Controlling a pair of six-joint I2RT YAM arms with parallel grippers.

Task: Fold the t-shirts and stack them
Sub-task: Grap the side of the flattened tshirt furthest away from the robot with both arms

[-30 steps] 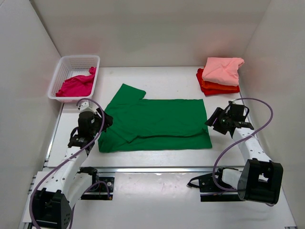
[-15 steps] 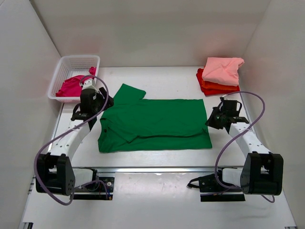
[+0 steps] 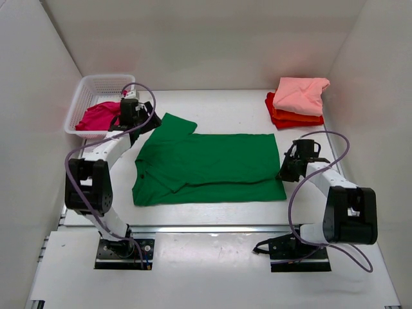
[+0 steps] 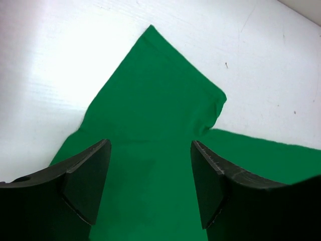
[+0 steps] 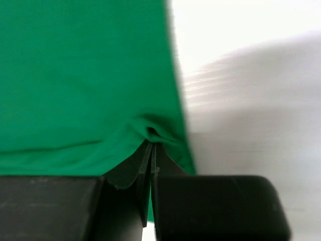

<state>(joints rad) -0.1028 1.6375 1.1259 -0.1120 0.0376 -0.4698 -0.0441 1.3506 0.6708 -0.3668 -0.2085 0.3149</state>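
White basket point(image 3: 106, 78) holding magenta shirt point(image 3: 100, 117) just left of left gripper point(image 4: 150, 191), jaws wide above sleeve of green shirt point(image 3: 212, 164), right gripper point(image 5: 151, 150) pinched tight on its hem edge, folded salmon-topped stack point(image 3: 299, 96) beyond it

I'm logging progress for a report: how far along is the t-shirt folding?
Done: a folded salmon pink t-shirt sits on a folded orange-red t-shirt at far right. In hand: the green t-shirt lies spread out; the right gripper is shut on its right edge, the left gripper hangs open over its sleeve. Left: folding and stacking it, then the magenta t-shirt in the basket.
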